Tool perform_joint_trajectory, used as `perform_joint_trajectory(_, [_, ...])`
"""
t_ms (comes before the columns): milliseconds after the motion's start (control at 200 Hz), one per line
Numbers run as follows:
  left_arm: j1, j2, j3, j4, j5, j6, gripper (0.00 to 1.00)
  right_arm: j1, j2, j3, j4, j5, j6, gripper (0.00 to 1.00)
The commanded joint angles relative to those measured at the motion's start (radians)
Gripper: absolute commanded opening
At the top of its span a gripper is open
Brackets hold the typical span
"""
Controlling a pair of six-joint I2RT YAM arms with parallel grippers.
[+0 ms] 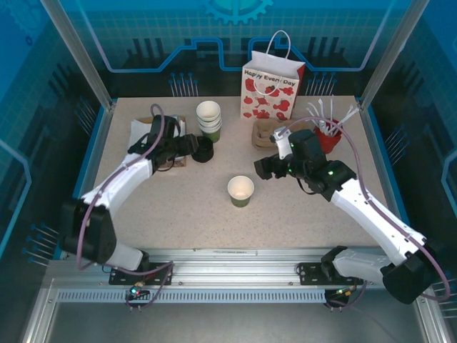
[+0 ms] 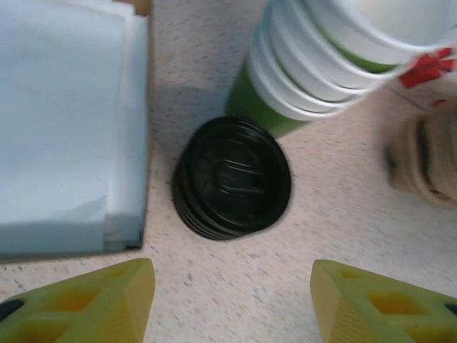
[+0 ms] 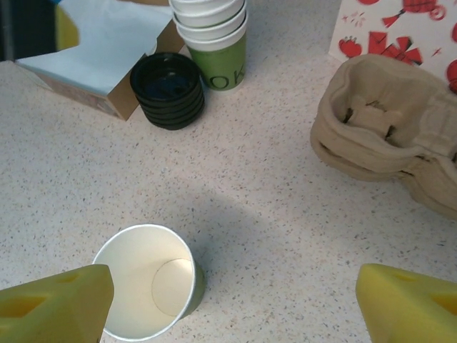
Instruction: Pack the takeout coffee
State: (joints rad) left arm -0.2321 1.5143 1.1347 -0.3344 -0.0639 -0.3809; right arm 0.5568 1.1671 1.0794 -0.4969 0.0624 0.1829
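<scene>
Left hand (image 2: pixel 232 286) is spread and empty. The black lid stack (image 2: pixel 231 179) sits just ahead of its fingertips, hemmed by the cup stack (image 2: pixel 314 64) and the paper box (image 2: pixel 71 121) edge. Right hand (image 3: pixel 235 304) is spread wide, with the lidless green cup (image 3: pixel 146 289) just inside one finger and bare surface (image 3: pixel 271 200) ahead.

1. The single cup (image 1: pixel 240 191) is olive green outside, white inside.
2. The stacked cups (image 1: pixel 208 119) are green with white insides.
3. The lids (image 1: pixel 203 149) are black.
4. The gift bag (image 1: pixel 270 91) is white with red shapes.
5. The table (image 1: pixel 178 207) is beige, finely speckled.
6. The cup carriers (image 3: pixel 389 128) are pale brown.
</scene>
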Motion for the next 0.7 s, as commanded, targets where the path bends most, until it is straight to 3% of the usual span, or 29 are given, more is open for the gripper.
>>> perform_joint_trajectory(0, [0.016, 0.131, 0.1, -0.072, -0.035, 0.057, 0.6, 0.022, 0.028, 0.034, 0.023, -0.005, 0.004, 0.89])
perform_joint_trajectory(325, [0.02, 0.381, 0.288, -0.126, -0.063, 0.118, 0.48, 0.028, 0.052, 0.025, 0.017, 0.001, 0.004, 0.89])
perform_joint_trajectory(695, [0.019, 0.46, 0.343, -0.127, -0.062, 0.158, 0.28, 0.031, 0.065, 0.013, 0.026, -0.002, 0.015, 0.9])
